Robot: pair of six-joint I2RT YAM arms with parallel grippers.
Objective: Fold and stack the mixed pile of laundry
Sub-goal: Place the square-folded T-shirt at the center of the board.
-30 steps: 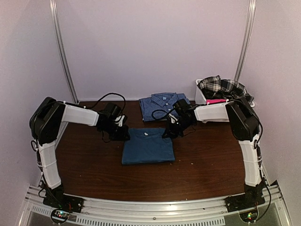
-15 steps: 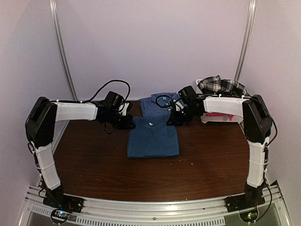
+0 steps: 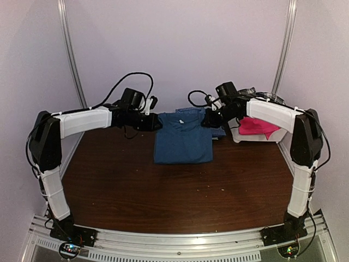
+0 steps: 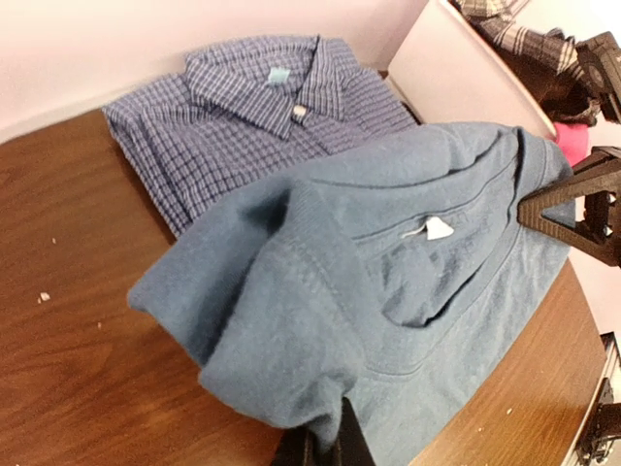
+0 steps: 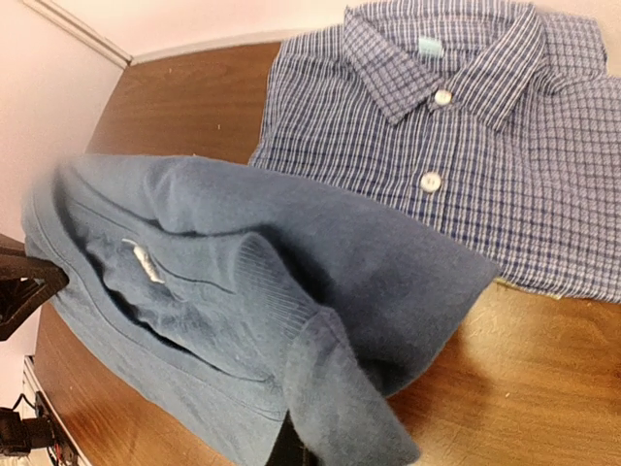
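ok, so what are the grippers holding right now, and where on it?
Both hold the folded dark blue T-shirt: the left gripper pinches its left collar-end corner, the right gripper the right one.

Dark brown wood worktop (image 3: 163,202), a few pale crumbs (image 3: 222,189) right of centre. White plastic bin (image 3: 255,138) at the back right corner. Metal rail (image 3: 180,239) along the near edge. Pale walls.

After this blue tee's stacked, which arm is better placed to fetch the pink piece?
Right, probably: the right pincer holds the blue tee beside the bin with the pink piece; the left pincer is farther.
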